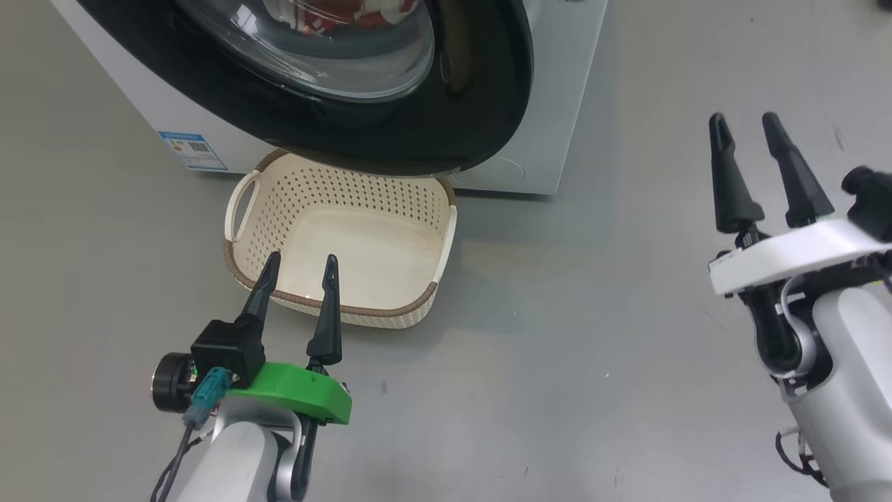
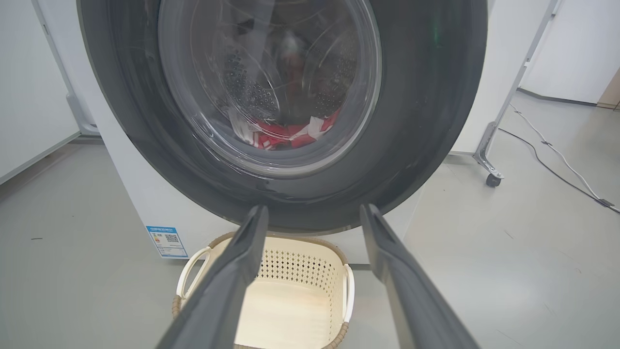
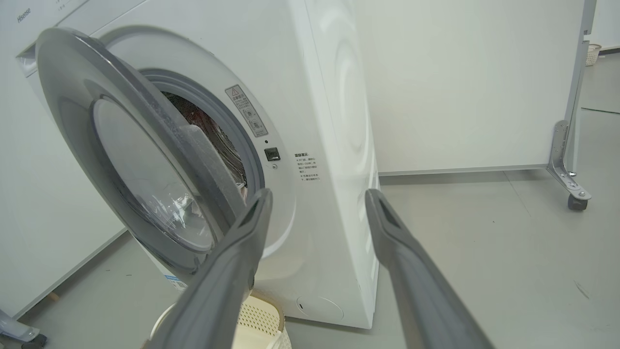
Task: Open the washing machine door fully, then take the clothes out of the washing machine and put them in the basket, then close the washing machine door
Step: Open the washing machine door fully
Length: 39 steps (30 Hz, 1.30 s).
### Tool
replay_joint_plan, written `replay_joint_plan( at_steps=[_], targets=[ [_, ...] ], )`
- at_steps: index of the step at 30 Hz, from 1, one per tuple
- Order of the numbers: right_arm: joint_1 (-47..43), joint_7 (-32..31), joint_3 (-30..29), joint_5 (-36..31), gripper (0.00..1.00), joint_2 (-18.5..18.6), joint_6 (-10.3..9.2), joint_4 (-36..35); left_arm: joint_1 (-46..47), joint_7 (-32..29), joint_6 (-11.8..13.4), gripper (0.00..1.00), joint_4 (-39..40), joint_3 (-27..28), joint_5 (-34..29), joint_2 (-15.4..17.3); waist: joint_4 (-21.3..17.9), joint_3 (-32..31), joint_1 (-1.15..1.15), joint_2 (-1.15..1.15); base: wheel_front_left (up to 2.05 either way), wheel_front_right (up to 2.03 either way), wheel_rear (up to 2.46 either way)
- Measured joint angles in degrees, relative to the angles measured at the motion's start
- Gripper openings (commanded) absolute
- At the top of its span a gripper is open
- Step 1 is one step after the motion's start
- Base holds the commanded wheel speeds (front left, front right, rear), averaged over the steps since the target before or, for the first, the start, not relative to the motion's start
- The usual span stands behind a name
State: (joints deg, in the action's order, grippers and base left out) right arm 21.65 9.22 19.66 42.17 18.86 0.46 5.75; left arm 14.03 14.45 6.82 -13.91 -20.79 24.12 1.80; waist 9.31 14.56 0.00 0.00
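With fingers spread and empty, the 2 grippers are out, left gripper [image 1: 302, 259] at 7 o'clock and right gripper [image 1: 743, 120] moving at 3 o'clock, before the basket [image 1: 390, 312], seemingly set beneath the part-open washing machine door [image 1: 418, 132] at 12 o'clock to catch the clothes [image 2: 286, 135] inside the washing machine [image 1: 557, 104].

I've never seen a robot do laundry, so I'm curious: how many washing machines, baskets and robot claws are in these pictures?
washing machine: 1
basket: 1
grippers: 2, the left gripper and the right gripper, both open
Total: 4
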Motion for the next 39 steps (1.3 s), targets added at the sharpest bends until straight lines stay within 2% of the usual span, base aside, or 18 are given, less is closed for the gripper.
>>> replay_joint_plan(
  at_steps=[6, 9, 10, 11, 12, 15, 20, 29, 39],
  targets=[
    [6.13, -5.99, -2.04, 8.28, 1.00, -1.25, 2.30, 0.96, 1.25, 0.00, 0.00, 1.00, 0.37, -1.31, 0.18, 0.07, 1.32, 1.72, 0.00, 0.00, 0.00, 0.00, 0.00],
    [9.05, -8.80, -4.09, 13.32, 1.00, -2.59, 2.49, 2.19, 1.97, 0.00, 0.00, 1.00, 0.62, -2.05, 0.69, 0.05, 2.22, 2.50, 0.00, 0.00, 0.00, 0.00, 0.00],
    [10.18, -9.77, -4.76, 14.72, 0.87, -2.72, 2.44, 2.71, 2.13, 0.00, 0.00, 1.00, 0.66, -2.21, 1.07, 0.07, 2.55, 2.77, 0.00, 0.00, 0.00, 0.00, 0.00],
    [10.18, -9.77, -4.76, 14.72, 0.38, -2.72, 2.44, 2.71, 2.13, 0.00, 0.00, 1.00, 0.66, -2.21, 1.07, 0.07, 2.55, 2.77, 0.00, 0.00, 0.00, 0.00, 0.00],
    [12.55, -11.35, -6.04, 16.44, 0.00, -2.71, 2.40, 3.72, 2.35, 0.00, 0.00, 1.00, 0.79, -2.49, 1.48, 0.07, 3.19, 3.30, 0.00, 0.00, 0.00, 0.00, 0.00],
    [14.96, -13.25, -7.47, 19.15, 0.00, -2.87, 2.32, 4.72, 2.65, 0.00, 0.00, 1.00, 0.89, -2.93, 1.72, 0.07, 3.86, 3.86, 0.00, 0.00, 0.00, 0.00, 0.00],
    [20.15, -17.94, -9.78, 25.13, 0.00, -4.14, 0.79, 7.46, 3.25, 0.00, 0.00, 1.00, 1.18, -3.54, 2.45, 0.05, 5.54, 5.29, 0.00, 0.00, 0.00, 0.00, 0.00],
    [27.03, -28.35, -12.14, 35.79, 0.00, -6.60, -3.99, 13.94, 4.75, 0.00, 0.00, 1.00, 1.71, -4.65, 3.61, 0.01, 8.63, 7.68, 0.00, 0.00, 0.00, 0.00, 0.00],
    [32.55, -35.88, -14.33, 41.68, 0.00, -7.24, -6.66, 18.78, 5.52, 0.00, 0.00, 1.00, 1.83, -5.11, 4.69, -0.03, 11.59, 9.54, 0.00, 0.00, 0.00, 0.00, 0.00]
  ],
)
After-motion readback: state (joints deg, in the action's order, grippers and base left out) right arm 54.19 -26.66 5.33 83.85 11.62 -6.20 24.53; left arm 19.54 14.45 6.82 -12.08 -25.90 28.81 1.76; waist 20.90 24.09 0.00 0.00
